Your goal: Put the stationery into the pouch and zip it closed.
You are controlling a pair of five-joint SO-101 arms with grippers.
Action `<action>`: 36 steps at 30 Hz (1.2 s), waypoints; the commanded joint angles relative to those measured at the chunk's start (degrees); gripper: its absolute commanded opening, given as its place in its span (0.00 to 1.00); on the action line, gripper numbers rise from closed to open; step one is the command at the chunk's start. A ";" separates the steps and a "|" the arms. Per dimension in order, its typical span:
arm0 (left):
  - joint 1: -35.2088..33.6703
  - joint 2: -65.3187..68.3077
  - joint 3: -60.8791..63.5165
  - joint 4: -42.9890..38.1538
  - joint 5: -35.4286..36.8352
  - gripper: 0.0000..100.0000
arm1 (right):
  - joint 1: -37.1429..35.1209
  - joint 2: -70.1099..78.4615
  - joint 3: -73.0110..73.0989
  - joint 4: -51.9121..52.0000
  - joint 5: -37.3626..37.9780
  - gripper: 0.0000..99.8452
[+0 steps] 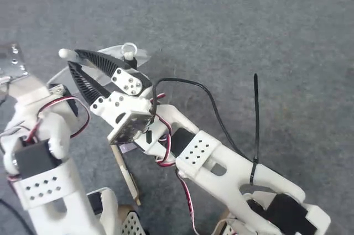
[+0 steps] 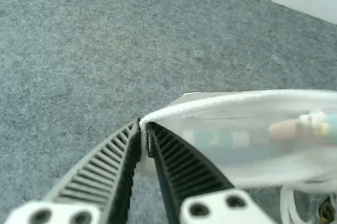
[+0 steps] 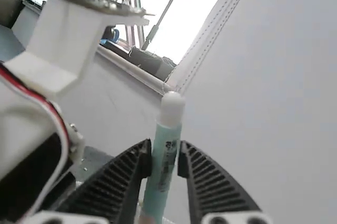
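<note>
A clear, white-edged pouch (image 2: 253,145) lies on the grey mat, with a teal and beige item (image 2: 287,129) showing through it. My left gripper (image 2: 143,125) is shut on the pouch's rim at one corner. My right gripper (image 3: 164,153) is shut on a teal pen (image 3: 167,129) with a white cap, which points up between the fingers. From above, the right gripper (image 1: 71,61) is at the upper left with the pen's white cap (image 1: 65,54) sticking out past its tips. Part of the pouch (image 1: 142,57) and a small ring (image 1: 128,48) show just behind it.
A flat wooden stick (image 1: 126,171) lies on the mat under the right arm. The left arm's body (image 1: 38,157) fills the lower left. Black cables (image 1: 256,113) loop off the right arm. Bare grey mat (image 1: 265,41) spreads to the right and back.
</note>
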 commanded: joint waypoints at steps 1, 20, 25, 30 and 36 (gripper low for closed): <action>0.09 0.97 -0.22 -0.88 0.70 0.01 | 1.27 -1.54 -0.35 3.30 0.35 0.16; 0.09 1.05 0.57 -1.05 0.62 0.01 | 1.19 -14.29 0.26 12.09 -0.09 0.17; 0.09 1.05 0.48 -1.05 0.62 0.01 | 1.27 -17.36 0.09 19.12 -1.23 0.17; 0.00 0.97 0.40 -1.05 0.62 0.01 | 1.01 -22.81 -0.18 28.97 -6.42 0.17; 0.00 0.97 0.40 -1.05 0.62 0.01 | 1.10 -31.52 -0.18 47.16 -14.68 0.17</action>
